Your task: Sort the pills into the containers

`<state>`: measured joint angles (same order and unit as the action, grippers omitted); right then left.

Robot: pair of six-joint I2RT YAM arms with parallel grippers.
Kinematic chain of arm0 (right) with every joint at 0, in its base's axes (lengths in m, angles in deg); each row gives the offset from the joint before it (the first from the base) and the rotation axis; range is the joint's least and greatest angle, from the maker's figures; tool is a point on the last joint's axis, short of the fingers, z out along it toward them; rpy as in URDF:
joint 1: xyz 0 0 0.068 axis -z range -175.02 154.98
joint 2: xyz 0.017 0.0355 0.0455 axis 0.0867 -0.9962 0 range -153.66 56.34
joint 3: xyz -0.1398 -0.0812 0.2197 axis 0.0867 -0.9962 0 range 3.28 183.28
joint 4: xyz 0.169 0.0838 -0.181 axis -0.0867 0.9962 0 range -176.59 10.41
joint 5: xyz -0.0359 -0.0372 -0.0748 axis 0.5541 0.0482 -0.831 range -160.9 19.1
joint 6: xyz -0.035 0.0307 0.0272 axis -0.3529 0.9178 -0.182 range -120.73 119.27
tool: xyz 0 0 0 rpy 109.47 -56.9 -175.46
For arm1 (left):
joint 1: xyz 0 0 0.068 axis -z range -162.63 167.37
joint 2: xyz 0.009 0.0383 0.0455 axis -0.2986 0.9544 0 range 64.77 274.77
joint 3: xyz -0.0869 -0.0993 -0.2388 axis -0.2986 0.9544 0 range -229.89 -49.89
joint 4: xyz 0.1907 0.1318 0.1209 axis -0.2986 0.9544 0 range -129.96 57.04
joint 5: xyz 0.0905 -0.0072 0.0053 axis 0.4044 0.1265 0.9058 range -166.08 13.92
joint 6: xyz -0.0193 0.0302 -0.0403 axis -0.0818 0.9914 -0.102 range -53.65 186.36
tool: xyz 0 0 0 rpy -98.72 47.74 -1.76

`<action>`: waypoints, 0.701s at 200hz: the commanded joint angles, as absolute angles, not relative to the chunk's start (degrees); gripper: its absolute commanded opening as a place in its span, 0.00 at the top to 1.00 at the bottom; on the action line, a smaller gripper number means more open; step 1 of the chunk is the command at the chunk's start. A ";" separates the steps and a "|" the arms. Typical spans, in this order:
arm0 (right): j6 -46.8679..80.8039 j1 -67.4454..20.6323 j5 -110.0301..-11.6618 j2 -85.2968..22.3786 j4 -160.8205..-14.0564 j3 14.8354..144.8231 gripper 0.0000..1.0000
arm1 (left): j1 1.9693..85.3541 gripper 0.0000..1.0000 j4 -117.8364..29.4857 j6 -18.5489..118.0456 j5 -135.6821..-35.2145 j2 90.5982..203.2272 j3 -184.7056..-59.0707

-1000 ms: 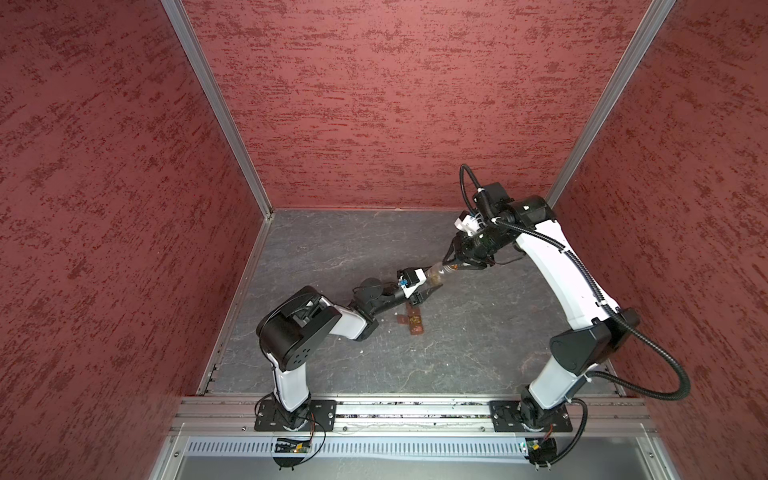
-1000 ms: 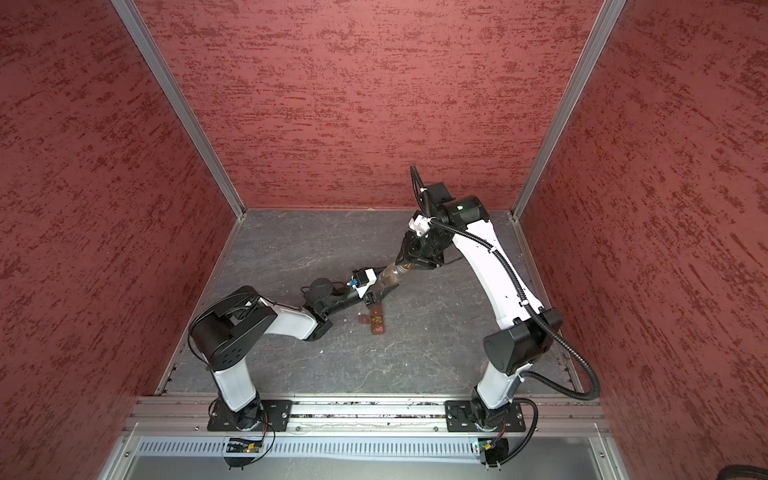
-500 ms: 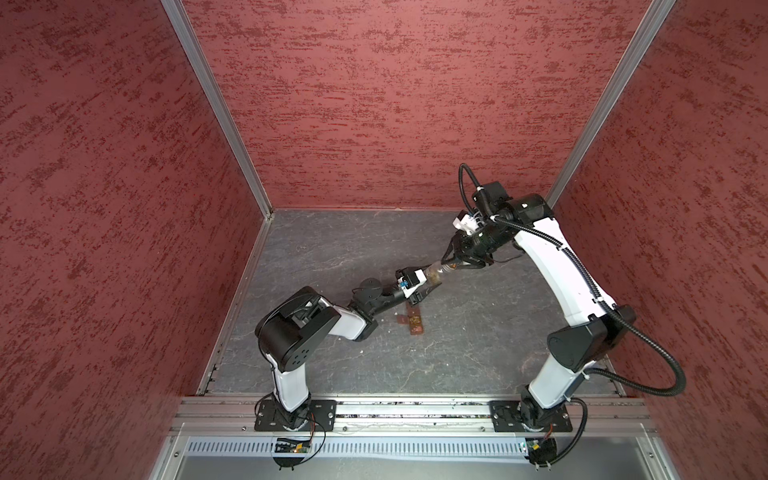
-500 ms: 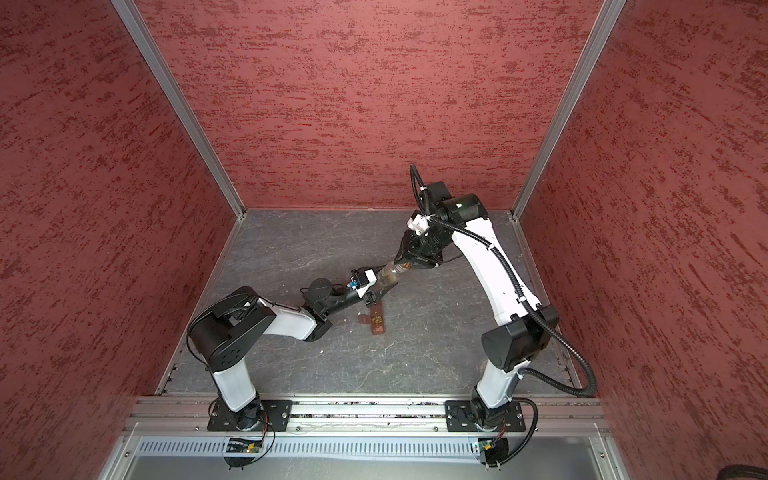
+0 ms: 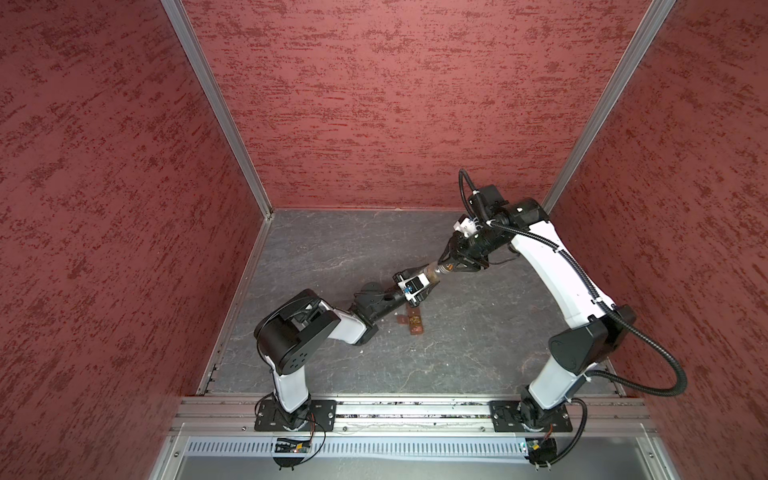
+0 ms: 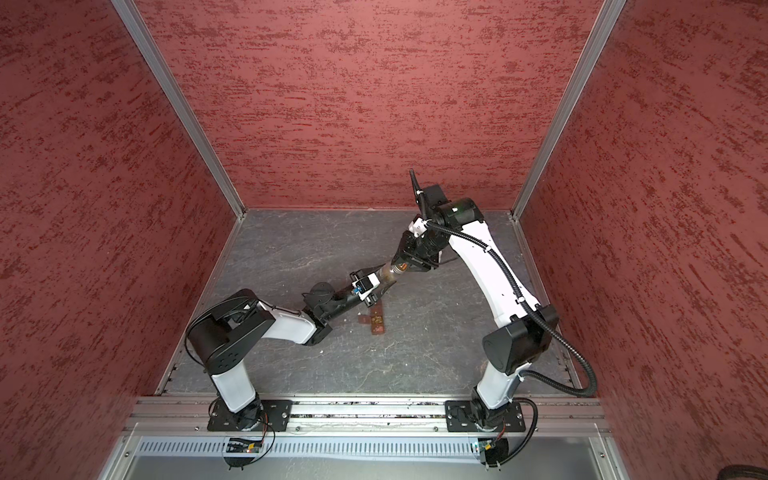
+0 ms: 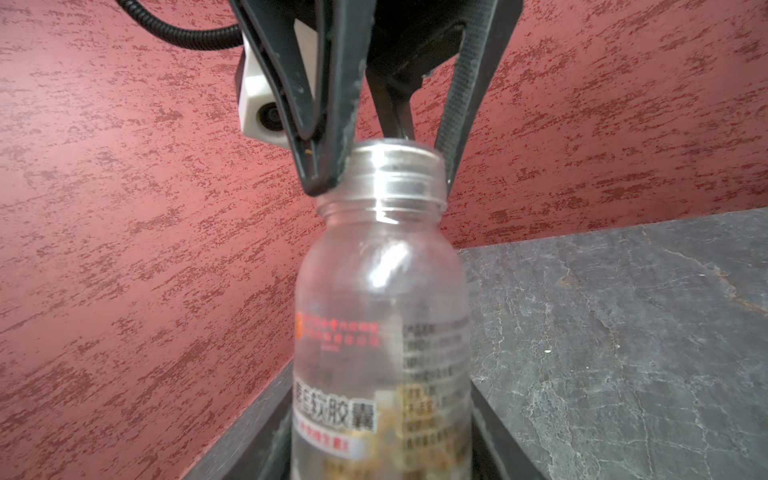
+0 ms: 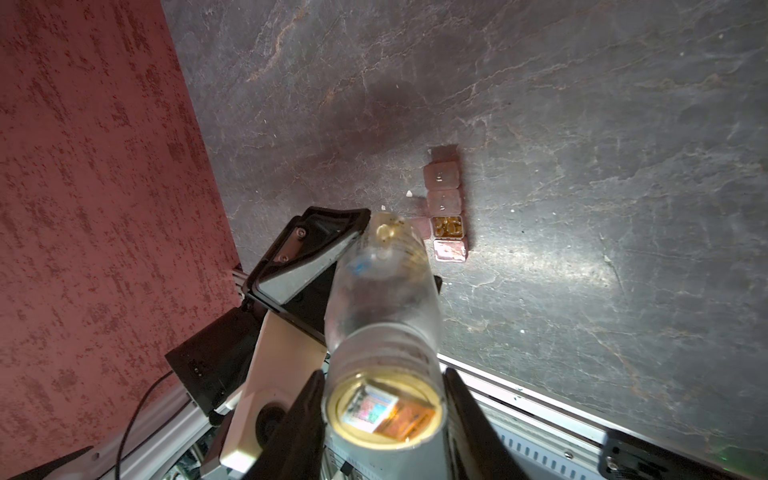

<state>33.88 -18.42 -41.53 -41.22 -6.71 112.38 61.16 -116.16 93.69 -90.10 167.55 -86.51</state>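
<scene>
Pill organiser (image 8: 446, 208) sits on the worktop (image 5: 478, 332) at six o'clock from the clear bottle (image 5: 435, 274), which left gripper (image 5: 426, 281) and right gripper (image 5: 452, 266) both clamp. That organiser looks light, stiff, skid-prone; pinch its long sides.

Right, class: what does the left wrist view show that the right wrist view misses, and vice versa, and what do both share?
Left wrist only: the bottle side on, with its label text, and the right arm's white camera. Right wrist only: the pill box on the floor, one compartment open with yellowish pills. Both: the clear bottle, its neck end gripped by the right end effector.
</scene>
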 commanded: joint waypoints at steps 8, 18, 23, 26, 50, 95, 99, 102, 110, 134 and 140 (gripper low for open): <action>43.07 -20.22 -35.96 -37.89 -18.17 106.24 0.58 | 63.08 1.00 -120.90 95.79 -91.39 166.72 -87.69; 44.26 -20.23 -35.98 -36.99 -19.92 104.62 0.57 | 63.12 1.00 -120.90 95.80 -91.50 166.60 -87.66; 44.64 -20.15 -36.06 -36.64 -20.47 104.11 0.56 | 63.10 1.00 -120.86 95.86 -91.54 166.63 -87.60; 44.90 -20.11 -36.09 -36.50 -20.72 103.91 0.56 | 63.16 1.00 -120.90 95.93 -91.49 166.63 -87.62; 44.70 -20.10 -36.85 -36.25 -20.32 103.84 0.56 | 63.23 1.00 -120.90 96.20 -91.58 166.45 -87.37; 40.40 -20.15 -41.24 -37.10 -15.59 107.13 0.50 | 63.39 1.00 -120.80 96.46 -91.55 166.63 -87.07; 40.10 -20.15 -41.49 -37.14 -15.35 107.27 0.49 | 63.42 1.00 -120.81 96.56 -91.46 166.72 -87.07; 39.88 -20.12 -41.59 -37.19 -15.17 107.40 0.49 | 63.40 1.00 -120.81 96.61 -91.46 166.72 -87.08; 39.24 -20.16 -41.88 -37.20 -14.77 107.60 0.48 | 63.55 1.00 -120.81 96.74 -91.46 166.82 -87.02; 38.13 -20.16 -42.45 -37.39 -13.84 108.61 0.46 | 63.56 1.00 -120.81 96.85 -91.45 167.05 -87.06; 37.97 -20.15 -42.56 -37.42 -13.57 108.87 0.45 | 63.58 1.00 -120.81 96.85 -91.46 167.15 -87.02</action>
